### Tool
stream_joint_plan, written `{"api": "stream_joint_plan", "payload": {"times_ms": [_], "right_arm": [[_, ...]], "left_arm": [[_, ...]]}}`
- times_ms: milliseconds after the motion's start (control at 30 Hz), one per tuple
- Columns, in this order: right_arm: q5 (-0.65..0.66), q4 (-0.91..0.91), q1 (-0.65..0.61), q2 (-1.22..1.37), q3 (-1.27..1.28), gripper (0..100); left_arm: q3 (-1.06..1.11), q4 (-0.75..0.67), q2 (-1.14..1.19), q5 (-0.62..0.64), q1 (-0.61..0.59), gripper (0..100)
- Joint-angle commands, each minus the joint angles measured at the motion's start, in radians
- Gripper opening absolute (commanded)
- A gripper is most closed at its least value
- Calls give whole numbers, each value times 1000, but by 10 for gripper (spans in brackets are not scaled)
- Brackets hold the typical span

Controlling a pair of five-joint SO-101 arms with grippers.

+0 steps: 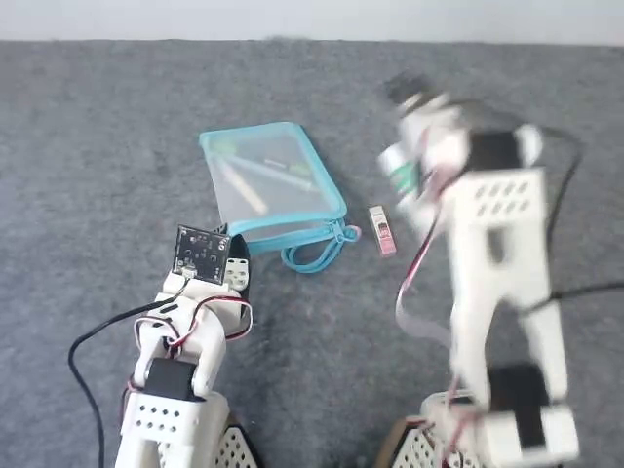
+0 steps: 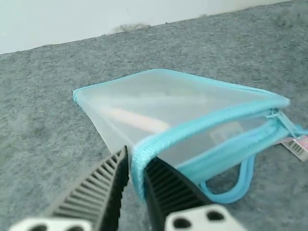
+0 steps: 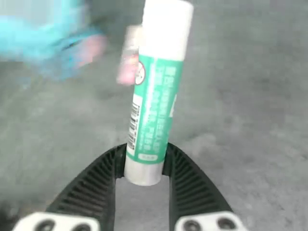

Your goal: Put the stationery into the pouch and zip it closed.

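Observation:
A clear pouch [image 1: 265, 185] with a light-blue zipper edge lies on the grey mat, with pens inside. My left gripper [image 2: 136, 172] is shut on the pouch's [image 2: 178, 113] near corner at the zipper edge; in the high view it [image 1: 234, 255] sits at the pouch's front-left corner. My right gripper [image 3: 144, 161] is shut on a green-and-white glue stick [image 3: 156, 91], held above the mat to the right of the pouch. In the high view the glue stick [image 1: 400, 168] shows near the raised right arm. A small pink-and-white eraser [image 1: 382, 230] lies right of the zipper loop [image 1: 317, 255].
The grey mat [image 1: 97, 146] covers the table, with open room at the left and far side. A pale wall edge [image 1: 292, 19] runs along the back. Cables [image 1: 97, 341] trail beside the arm bases.

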Motion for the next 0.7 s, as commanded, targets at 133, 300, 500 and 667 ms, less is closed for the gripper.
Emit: {"api": "stream_joint_plan", "payload": {"times_ms": [133,300,500,667], "right_arm": [[8,38,-432,-338,404,7],[-23,22,-493,-337,411,7],[-103,-8,-495,-220,336,7],[-170,4,-467,-22,100,7]], "left_arm": [[-8,-6,-2,-18,5,10],[-8,-6,-2,-18,5,10],[-8,-6,-2,-18,11,10],[-8,-6,-2,-18,6,10]]}}
